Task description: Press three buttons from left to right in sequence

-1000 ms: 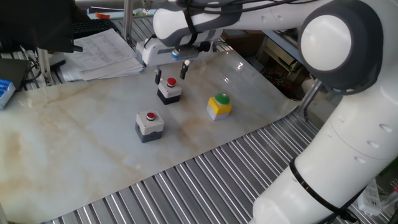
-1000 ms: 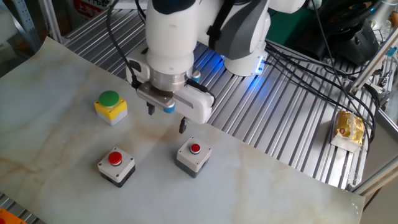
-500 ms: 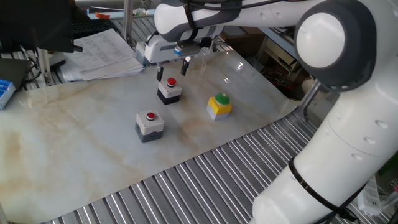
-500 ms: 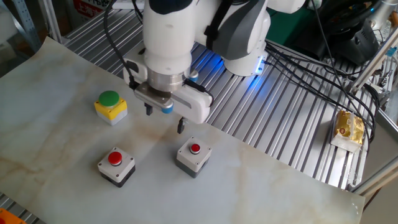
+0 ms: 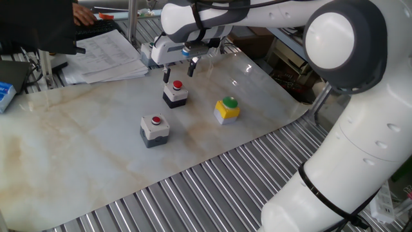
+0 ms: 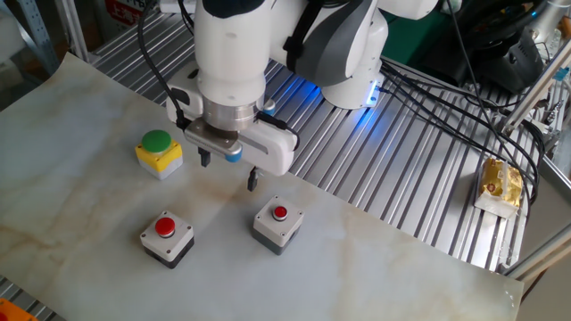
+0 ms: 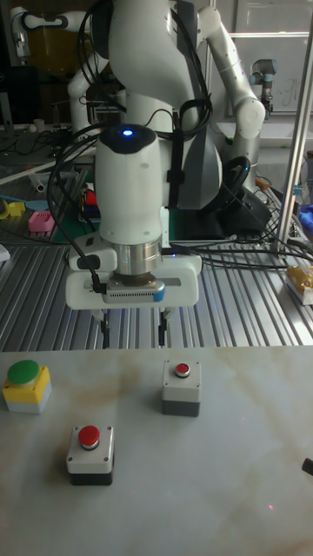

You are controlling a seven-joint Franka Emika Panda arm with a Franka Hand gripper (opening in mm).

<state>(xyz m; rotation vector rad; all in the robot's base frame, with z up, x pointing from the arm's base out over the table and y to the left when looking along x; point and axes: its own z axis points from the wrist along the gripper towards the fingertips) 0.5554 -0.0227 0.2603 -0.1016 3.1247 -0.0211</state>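
Three button boxes stand on the marble sheet. One grey box with a red button (image 5: 176, 94) (image 6: 277, 225) (image 7: 182, 387) lies closest to my gripper. A second grey box with a red button (image 5: 154, 129) (image 6: 167, 238) (image 7: 90, 452) stands nearer the sheet's front edge. The yellow box with a green dome button (image 5: 226, 108) (image 6: 159, 152) (image 7: 26, 385) stands off to the side. My gripper (image 5: 179, 72) (image 6: 228, 169) (image 7: 133, 334) hangs open and holds nothing. It hovers above the sheet, just behind the first grey box and between it and the yellow box, touching neither.
A ribbed metal table (image 6: 419, 169) surrounds the marble sheet (image 5: 77, 142). Stacked papers (image 5: 106, 55) lie at one edge, a blue box (image 5: 5, 93) beside them. A yellow packet (image 6: 500, 183) and cables (image 6: 446, 89) sit on the slats.
My gripper has drifted slightly away from the nearest grey box toward the yellow box's side. The boxes have not moved.
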